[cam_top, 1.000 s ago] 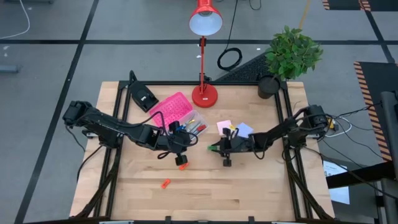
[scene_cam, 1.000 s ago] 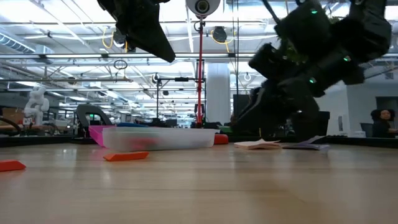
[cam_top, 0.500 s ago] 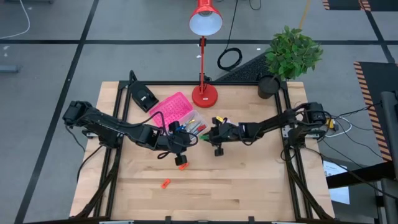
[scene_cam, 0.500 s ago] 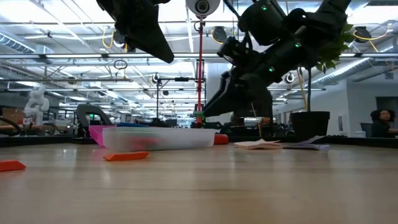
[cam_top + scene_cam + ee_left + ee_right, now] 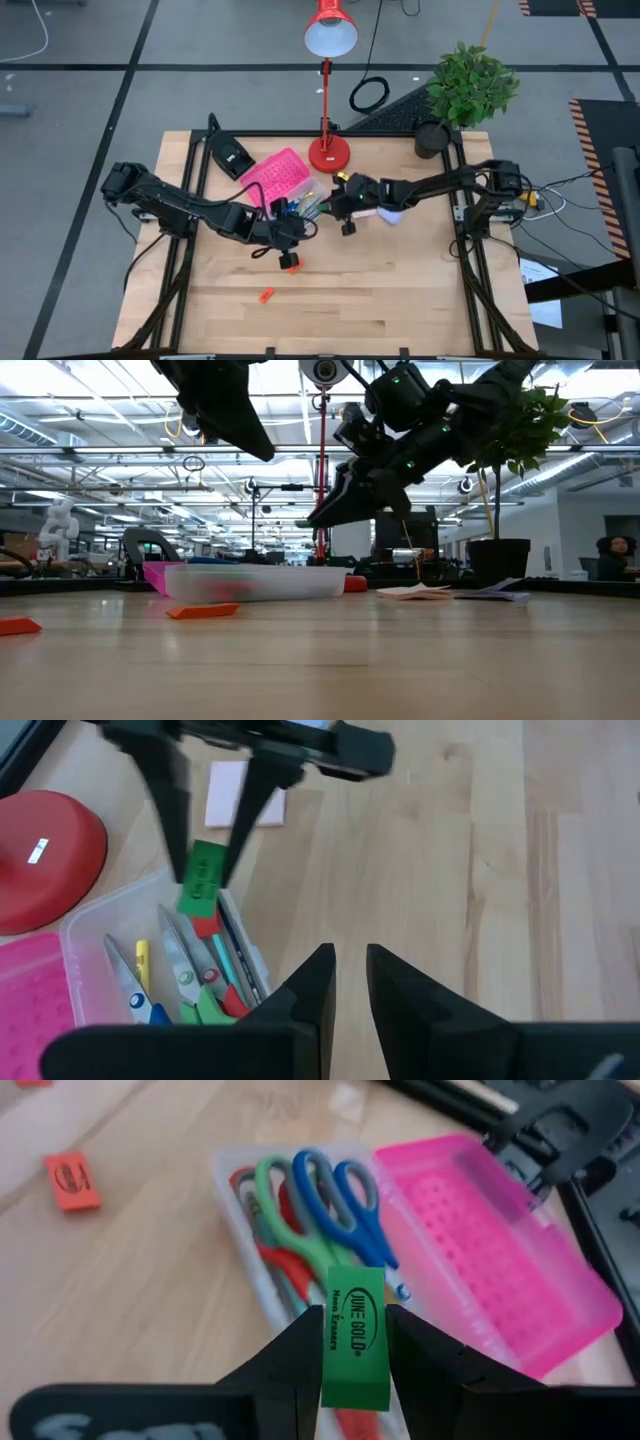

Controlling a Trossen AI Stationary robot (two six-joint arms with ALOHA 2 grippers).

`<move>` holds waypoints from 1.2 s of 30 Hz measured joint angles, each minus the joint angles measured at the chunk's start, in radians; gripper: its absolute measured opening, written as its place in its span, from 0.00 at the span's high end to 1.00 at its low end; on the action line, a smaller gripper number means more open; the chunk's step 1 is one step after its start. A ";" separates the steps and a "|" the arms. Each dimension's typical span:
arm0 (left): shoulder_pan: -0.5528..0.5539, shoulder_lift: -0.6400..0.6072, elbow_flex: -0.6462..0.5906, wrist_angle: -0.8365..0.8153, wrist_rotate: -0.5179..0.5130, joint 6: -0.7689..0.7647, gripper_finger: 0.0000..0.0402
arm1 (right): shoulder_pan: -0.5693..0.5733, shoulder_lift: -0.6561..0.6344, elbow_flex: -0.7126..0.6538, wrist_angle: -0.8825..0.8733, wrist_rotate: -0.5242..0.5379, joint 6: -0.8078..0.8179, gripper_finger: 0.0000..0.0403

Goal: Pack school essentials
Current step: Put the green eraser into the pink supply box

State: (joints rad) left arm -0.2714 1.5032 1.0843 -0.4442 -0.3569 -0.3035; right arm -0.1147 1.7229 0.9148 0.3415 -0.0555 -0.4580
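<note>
Right gripper (image 5: 355, 1342) up over the clear plastic box (image 5: 262, 1285), jaws pinched on a green rectangular eraser (image 5: 354, 1337), and its wrist view shows the blue-handled scissors (image 5: 340, 1195) and green-handled scissors (image 5: 272, 1208) lying inside. From overhead the eraser shows at the right gripper's fingertips; the left gripper (image 5: 291, 235) sits at the box's 6 o'clock over the wooden bench (image 5: 400, 290). Its own wrist view shows the jaws narrow, holding nothing.
</note>
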 joint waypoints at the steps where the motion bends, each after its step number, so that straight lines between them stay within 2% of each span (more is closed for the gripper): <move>1: 0.000 0.000 0.000 0.000 0.000 -0.005 0.84 | -0.014 0.000 0.012 -0.004 -0.024 -0.010 0.75; 8: 0.000 0.000 0.000 0.000 0.000 -0.015 0.84 | -0.088 0.000 0.102 -0.082 -0.183 -0.053 0.75; 12: 0.000 0.000 0.000 0.000 0.000 -0.015 0.84 | -0.114 0.010 0.118 -0.092 -0.240 -0.079 0.75; 24: 0.000 0.000 0.000 0.000 0.000 -0.016 0.84 | -0.170 0.137 0.119 -0.053 -0.263 -0.058 0.75; 36: 0.000 0.000 0.000 -0.001 0.000 -0.015 0.84 | -0.181 0.144 0.118 -0.086 -0.293 -0.020 0.75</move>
State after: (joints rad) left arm -0.2710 1.5032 1.0843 -0.4454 -0.3573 -0.3183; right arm -0.2958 1.8668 1.0332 0.2560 -0.3489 -0.4778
